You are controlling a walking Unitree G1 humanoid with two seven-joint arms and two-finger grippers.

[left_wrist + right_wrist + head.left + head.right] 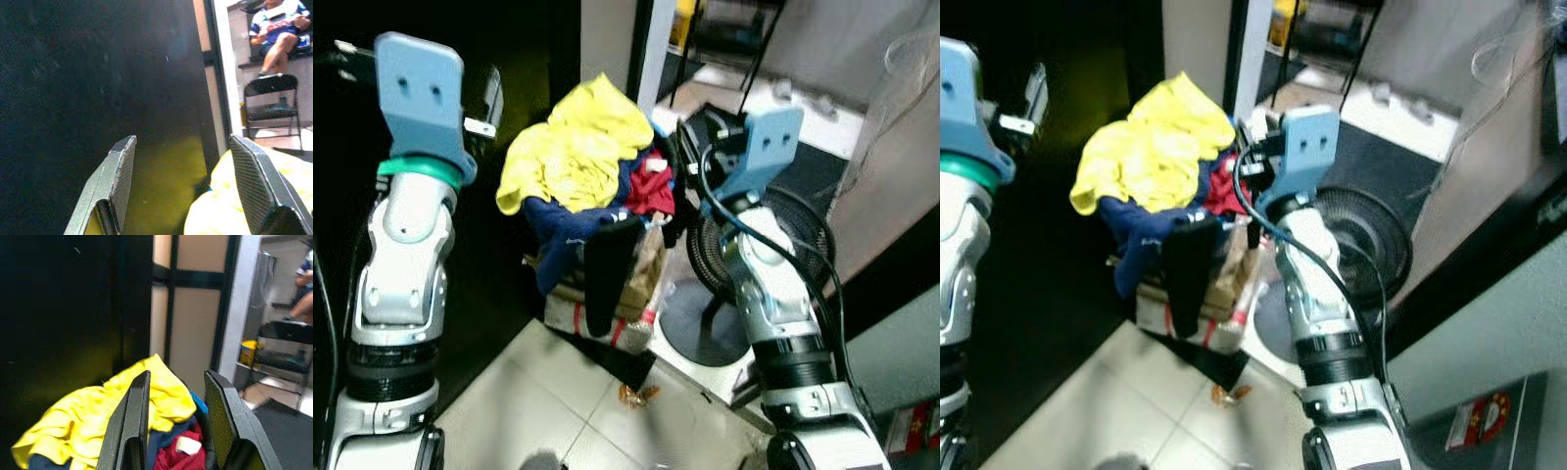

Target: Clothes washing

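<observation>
Right wrist view: the right gripper (178, 418) has its jaws spread, empty, with the crumpled yellow cloth garment (105, 418) atop the laundry pile (597, 230) just ahead. The left gripper (188, 188) jaws are likewise spread, yellow cloth beside one finger.

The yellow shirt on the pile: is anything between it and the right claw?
In the right wrist view nothing lies between: the right gripper, open, is held to the right of the yellow shirt, with red cloth beside it.
</observation>
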